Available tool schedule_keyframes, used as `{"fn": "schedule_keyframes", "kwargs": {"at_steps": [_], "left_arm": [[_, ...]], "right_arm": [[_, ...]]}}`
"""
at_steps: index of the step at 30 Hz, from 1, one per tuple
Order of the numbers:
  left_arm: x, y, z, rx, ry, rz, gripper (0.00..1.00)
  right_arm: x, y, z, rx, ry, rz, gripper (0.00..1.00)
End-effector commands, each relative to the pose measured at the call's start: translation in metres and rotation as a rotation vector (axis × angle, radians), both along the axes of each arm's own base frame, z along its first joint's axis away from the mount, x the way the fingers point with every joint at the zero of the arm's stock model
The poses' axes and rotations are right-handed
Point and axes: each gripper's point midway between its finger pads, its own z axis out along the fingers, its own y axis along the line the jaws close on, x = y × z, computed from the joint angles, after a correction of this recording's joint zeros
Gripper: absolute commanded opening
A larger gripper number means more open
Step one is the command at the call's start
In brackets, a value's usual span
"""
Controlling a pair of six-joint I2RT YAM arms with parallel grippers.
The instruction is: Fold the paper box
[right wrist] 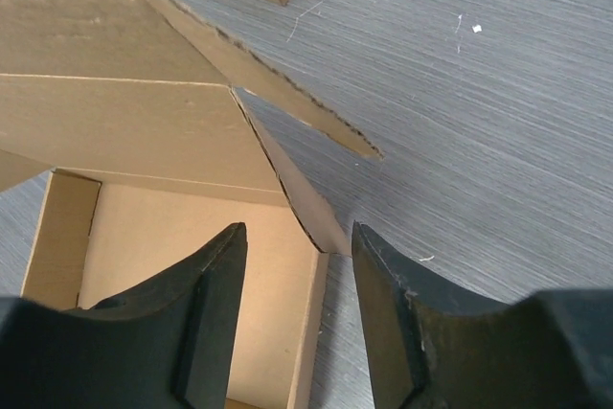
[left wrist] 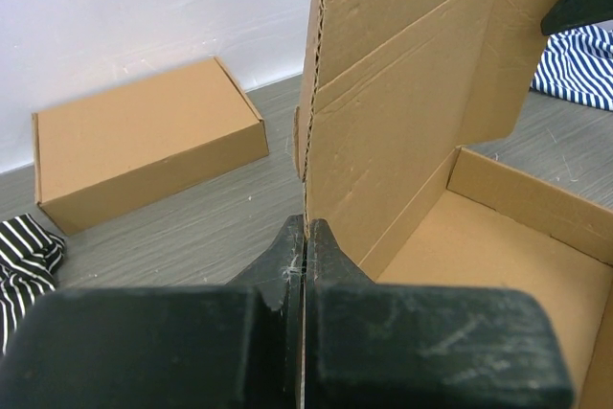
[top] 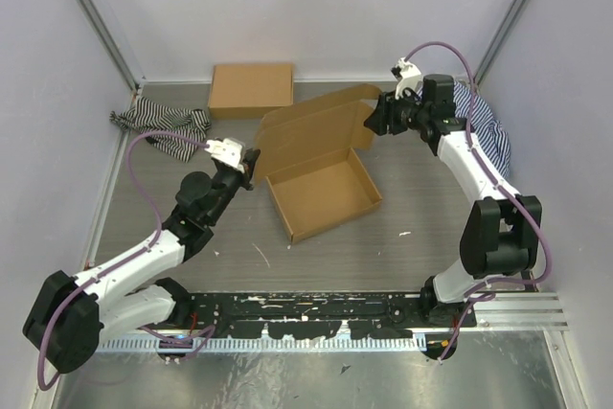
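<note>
The paper box sits near the middle of the grey table. Its shallow tray is already formed, and the lid panel is tilted up from the tray's far edge, toward 12 o'clock. At about 9 o'clock from the box, the left gripper has its fingers clenched on the lid's torn-looking left edge, with the cardboard pinched thin between them. At about 2 o'clock from the box, the right gripper hangs by the lid's right end. Its fingers are spread wide, and a pointed side flap runs through the gap, ungripped. A second closed cardboard box lies by the back wall at 11 o'clock. Striped cloth is bunched at 10 o'clock, and there is more of it behind the right arm.
</note>
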Motion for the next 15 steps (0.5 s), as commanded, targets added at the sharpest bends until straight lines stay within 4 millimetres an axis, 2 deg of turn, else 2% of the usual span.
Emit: {"fn": "schedule_keyframes", "kwargs": {"at_steps": [1,6,15], "left_arm": [[0.003,-0.002,0.012,-0.022,-0.033,0.001,0.01],[0.003,-0.003,0.015,-0.028,-0.038,0.001,0.01],[0.004,-0.011,0.022,-0.048,0.004,-0.028,0.01]], "right_arm": [[0.001,0.016,0.006,0.007,-0.062,0.04,0.53],[0.002,0.019,-0.001,0.007,-0.066,0.034,0.5],[-0.012,0.03,-0.003,-0.022,-0.063,-0.015,0.31]]}}
